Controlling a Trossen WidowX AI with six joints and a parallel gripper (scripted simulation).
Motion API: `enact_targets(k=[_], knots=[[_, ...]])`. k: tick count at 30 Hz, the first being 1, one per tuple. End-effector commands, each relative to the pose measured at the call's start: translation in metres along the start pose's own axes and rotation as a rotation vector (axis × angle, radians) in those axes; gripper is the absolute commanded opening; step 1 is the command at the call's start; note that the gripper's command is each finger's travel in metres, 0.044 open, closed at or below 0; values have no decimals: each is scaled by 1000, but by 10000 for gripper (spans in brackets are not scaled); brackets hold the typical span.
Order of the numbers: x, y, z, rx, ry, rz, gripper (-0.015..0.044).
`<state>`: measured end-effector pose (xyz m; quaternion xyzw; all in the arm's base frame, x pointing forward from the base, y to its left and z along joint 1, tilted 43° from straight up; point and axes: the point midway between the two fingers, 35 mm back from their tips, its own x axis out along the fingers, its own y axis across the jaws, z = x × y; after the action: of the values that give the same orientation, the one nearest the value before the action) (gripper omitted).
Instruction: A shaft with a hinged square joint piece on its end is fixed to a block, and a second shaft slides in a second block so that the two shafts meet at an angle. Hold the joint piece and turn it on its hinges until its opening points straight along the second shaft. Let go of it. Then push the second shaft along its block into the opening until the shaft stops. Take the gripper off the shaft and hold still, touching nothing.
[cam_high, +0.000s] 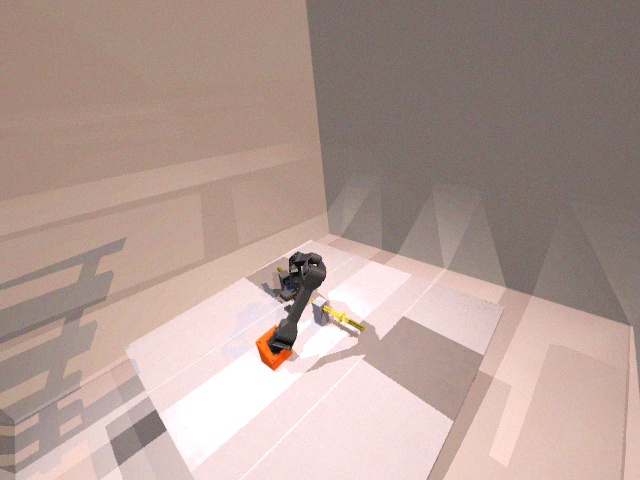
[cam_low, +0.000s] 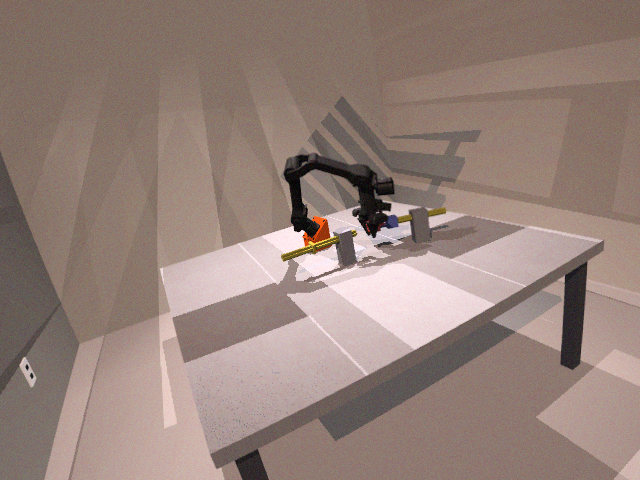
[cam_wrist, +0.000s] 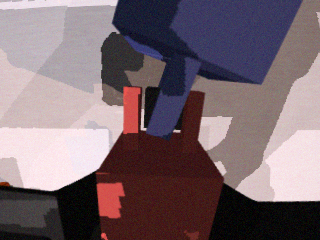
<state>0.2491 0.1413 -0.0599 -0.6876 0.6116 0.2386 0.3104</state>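
The first yellow shaft (cam_high: 279, 269) (cam_low: 438, 211) passes through a grey block (cam_low: 420, 227). The blue joint piece (cam_low: 392, 221) (cam_wrist: 235, 35) is on its end facing my gripper. My gripper (cam_low: 373, 230) (cam_wrist: 155, 160) is open around the joint piece's narrow blue tab, which slants between the red fingers in the wrist view. The wide blue body lies beyond the fingertips. The second yellow shaft (cam_high: 354, 324) (cam_low: 294, 254) runs through the other grey block (cam_high: 321, 313) (cam_low: 345, 249), with a short end out on the gripper side. The opening's direction cannot be made out.
The arm's orange base (cam_high: 271, 356) (cam_low: 321, 230) stands close to the second shaft and its block. The arm arches above the table (cam_high: 403, 413) (cam_low: 248, 397) to the joint piece. Strong shadows cross the table top.
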Motion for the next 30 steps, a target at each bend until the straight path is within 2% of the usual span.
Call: enact_targets(k=[1, 24, 30], knots=[[1, -3, 0, -70, -23, -1, 0], [1, -5, 1, -111, -30, -5, 0], [1, -5, 1, -111, -30, -5, 147]])
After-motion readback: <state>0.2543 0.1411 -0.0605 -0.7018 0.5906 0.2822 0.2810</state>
